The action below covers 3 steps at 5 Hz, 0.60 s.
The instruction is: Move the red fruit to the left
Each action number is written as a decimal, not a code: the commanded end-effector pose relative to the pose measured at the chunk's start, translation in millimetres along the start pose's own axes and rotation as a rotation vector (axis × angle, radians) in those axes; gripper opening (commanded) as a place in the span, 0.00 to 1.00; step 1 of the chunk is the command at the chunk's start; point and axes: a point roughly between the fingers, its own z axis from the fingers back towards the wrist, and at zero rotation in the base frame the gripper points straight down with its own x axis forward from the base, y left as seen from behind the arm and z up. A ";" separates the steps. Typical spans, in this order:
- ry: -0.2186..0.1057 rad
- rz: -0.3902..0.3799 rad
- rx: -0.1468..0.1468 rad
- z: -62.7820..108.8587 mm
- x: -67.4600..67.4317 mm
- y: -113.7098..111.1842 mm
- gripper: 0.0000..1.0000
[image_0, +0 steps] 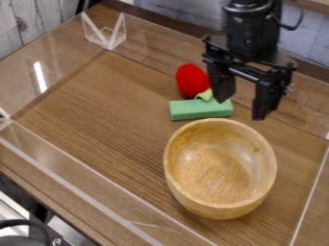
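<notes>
Claw (241,100) spread wide, holding nothing. Red fruit (190,77) just behind green block (202,109) on table (103,120). Descending too near could clip the block, or roll the rounded fruit away.

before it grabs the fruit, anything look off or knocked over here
Nothing looks spilled or damaged. The only slightly odd bit is the green block, lying a little askew, close against the wooden bowl and the red fruit.
</notes>
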 end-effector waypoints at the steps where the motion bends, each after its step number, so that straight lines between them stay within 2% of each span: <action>1: -0.049 -0.035 0.018 9.9 8.0 -6.5 1.00; 2: -0.053 -0.025 0.023 6.2 10.5 -3.7 1.00; 3: -0.054 0.008 0.029 -5.9 8.9 6.9 1.00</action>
